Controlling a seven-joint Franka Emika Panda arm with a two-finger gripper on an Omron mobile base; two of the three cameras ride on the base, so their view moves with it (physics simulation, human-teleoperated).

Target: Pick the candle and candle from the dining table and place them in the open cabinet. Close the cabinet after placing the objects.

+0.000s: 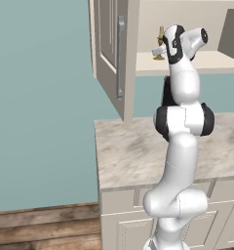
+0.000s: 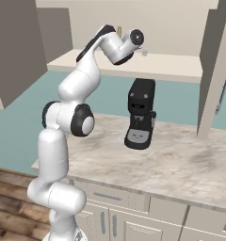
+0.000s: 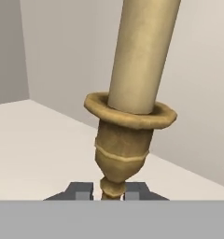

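Candle (image 3: 132,112) is clamped at its slim brass stem by the fingers (image 3: 83,190) above the cabinet shelf (image 1: 187,62); probably light, rigid, top-heavy, slippery.

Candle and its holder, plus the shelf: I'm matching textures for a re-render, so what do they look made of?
Candle: matte pale wax, no sheen. Holder: brass-like metal, golden with turned ridges. Shelf: smooth cream painted board, probably wood or laminate.

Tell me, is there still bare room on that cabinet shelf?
Yes. The shelf lies bare to the right of the candle in the gripper, up to the open door. It is crowded where the arm reaches in, above the coffee machine.
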